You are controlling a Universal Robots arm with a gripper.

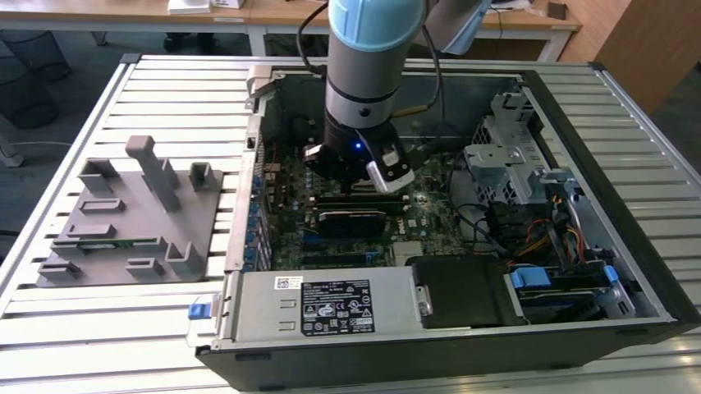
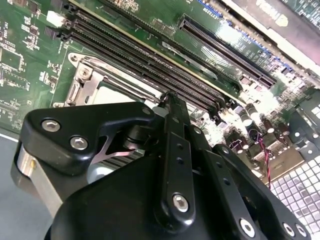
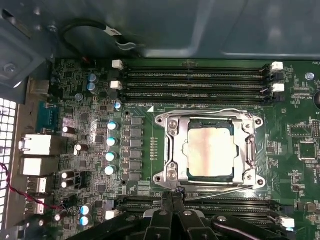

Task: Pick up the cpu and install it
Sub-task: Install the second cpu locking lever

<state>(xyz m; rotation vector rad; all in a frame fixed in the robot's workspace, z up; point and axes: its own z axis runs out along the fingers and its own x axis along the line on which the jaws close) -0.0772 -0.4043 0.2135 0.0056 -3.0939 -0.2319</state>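
The cpu (image 3: 210, 152), a square chip with a silvery top, lies flat inside the metal socket frame (image 3: 167, 150) on the green motherboard. A pale corner of the cpu (image 2: 107, 95) shows past the gripper body in the second wrist view. My gripper (image 3: 173, 196) hovers just beside the socket's edge, over the memory slots, with its black fingers pressed together and nothing between them. In the exterior view the arm reaches straight down into the open computer case, and the gripper (image 1: 350, 187) sits low over the board's middle.
A grey fixture block (image 1: 121, 213) with a green memory stick (image 1: 104, 242) stands on the slatted table at the exterior view's left. Inside the case are the power supply (image 1: 318, 300), a drive cage (image 1: 510, 164), cables (image 1: 526, 238) and the case walls (image 1: 395, 78).
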